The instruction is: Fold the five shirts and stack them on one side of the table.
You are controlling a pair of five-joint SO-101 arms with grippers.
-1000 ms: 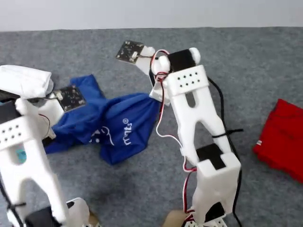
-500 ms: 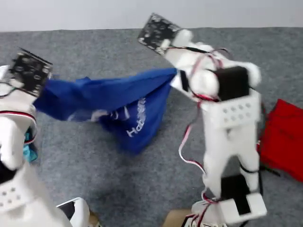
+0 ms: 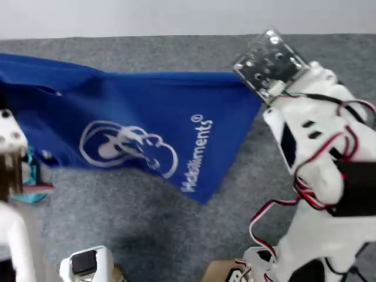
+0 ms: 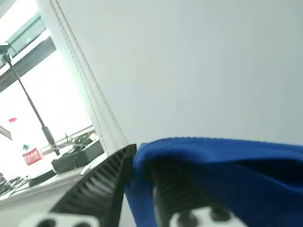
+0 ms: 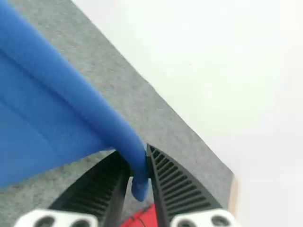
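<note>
A blue shirt [image 3: 147, 135] with white print hangs stretched in the air between the two arms, high above the grey table [image 3: 147, 229]. My right gripper [image 5: 138, 177] is shut on one top corner of the blue shirt [image 5: 57, 99], at the high view's right under the raised wrist board [image 3: 270, 64]. My left gripper [image 4: 142, 175] is shut on the other top corner of the blue shirt [image 4: 227, 170], pointing up toward a white wall. A red shirt [image 5: 142, 218] lies on the table below the right gripper.
The right arm [image 3: 317, 176] rises tall at the right of the high view, the left arm [image 3: 12, 170] at the left edge. A teal piece [image 3: 29, 185] shows beside the left arm. Grey carpet stretches beneath the hanging shirt.
Both arms have lifted and pulled apart, taking the blue shirt from a crumpled heap on the table to a spread sheet hanging in the air.
</note>
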